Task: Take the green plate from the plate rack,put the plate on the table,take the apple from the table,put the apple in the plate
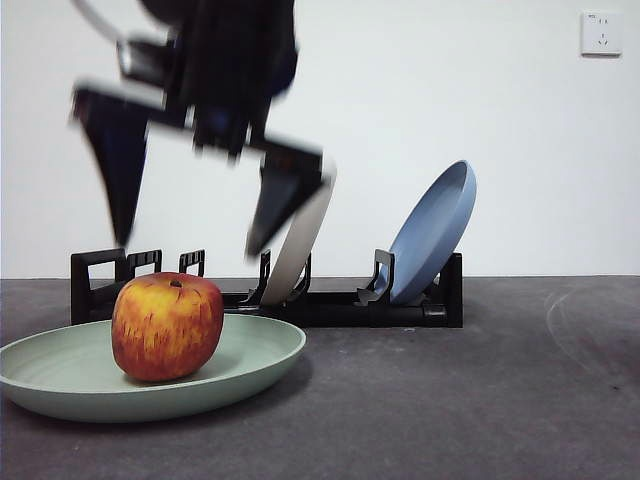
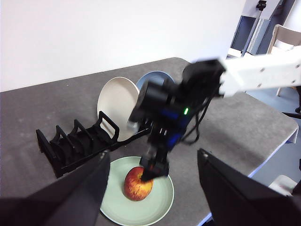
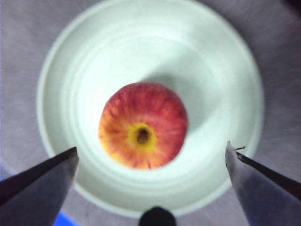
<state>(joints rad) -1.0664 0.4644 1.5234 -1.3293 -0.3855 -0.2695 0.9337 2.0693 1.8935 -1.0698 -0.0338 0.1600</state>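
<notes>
right tool (image 1: 185,240) open above apple (image 1: 167,326), grey table (image 1: 480,400)

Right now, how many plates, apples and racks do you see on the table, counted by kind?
Plates: 3 (green plate, cream-white plate, blue plate)
Apple: 1
Plate rack: 1
Total: 5

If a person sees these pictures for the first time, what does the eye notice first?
First, the round red-and-yellow apple sitting in the shallow pale green plate on the dark grey table. Above it hangs the right claw, jaws open. Behind stands the black plastic plate rack.
</notes>
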